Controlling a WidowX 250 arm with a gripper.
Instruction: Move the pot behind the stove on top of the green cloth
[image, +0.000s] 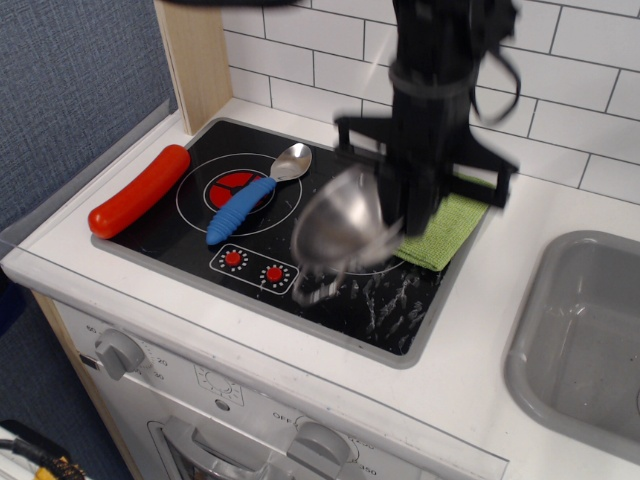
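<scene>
The shiny steel pot (340, 232) hangs tilted and motion-blurred above the black stove (290, 235), lifted off its surface. My gripper (408, 212) is shut on the pot's right rim and holds it up. The green cloth (446, 226) lies at the stove's back right corner, partly hidden behind the arm. The pot is just left of the cloth and partly over its near edge.
A metal spoon with a blue ribbed handle (252, 196) lies on the left burner. A red sausage (139, 190) lies at the stove's left edge. A grey sink basin (590, 340) is at the right. A white tiled wall (580, 90) stands behind.
</scene>
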